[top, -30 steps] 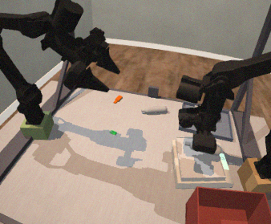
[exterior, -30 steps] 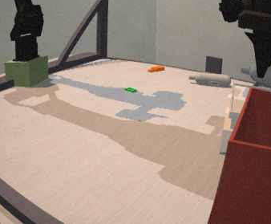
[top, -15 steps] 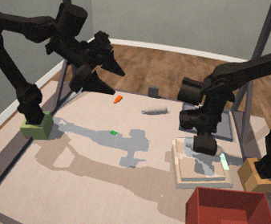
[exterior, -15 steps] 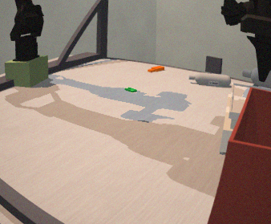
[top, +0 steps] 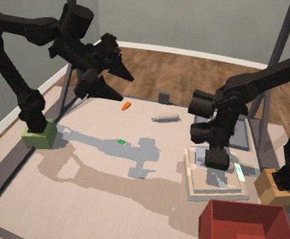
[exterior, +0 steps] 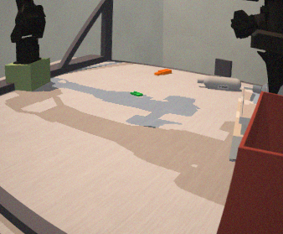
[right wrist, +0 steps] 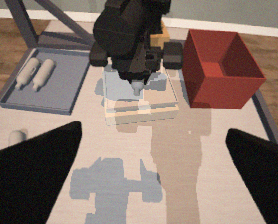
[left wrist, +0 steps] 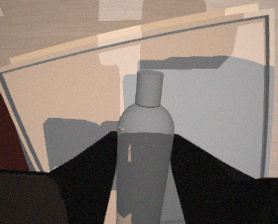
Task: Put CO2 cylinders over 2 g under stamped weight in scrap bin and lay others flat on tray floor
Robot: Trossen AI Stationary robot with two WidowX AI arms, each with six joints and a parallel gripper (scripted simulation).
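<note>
My left gripper (left wrist: 144,139) is shut on a grey cylinder (left wrist: 150,120) (right wrist: 137,88), held lying over the scale (top: 190,189) (right wrist: 112,119); whether it touches the pan is hidden. The scale's pale green display (top: 239,172) is unreadable. My right gripper (top: 128,89) (right wrist: 155,131) is open and empty, raised above the table. Two cylinders (right wrist: 28,72) (right wrist: 44,75) lie side by side on the blue-grey tray (top: 242,134) (right wrist: 55,108). Another cylinder (top: 166,117) (exterior: 222,83) (right wrist: 17,137) lies on the table. The red scrap bin (top: 206,224) (exterior: 258,185) (right wrist: 220,95) shows no cylinder in its visible part.
An orange object (top: 126,106) (exterior: 163,72) and a small green one (top: 121,141) (exterior: 136,94) lie on the table. A small dark block (top: 164,98) (exterior: 223,67) stands at the table's far edge. The bin stands close beside the scale. Dark frame posts rise at the table's edges.
</note>
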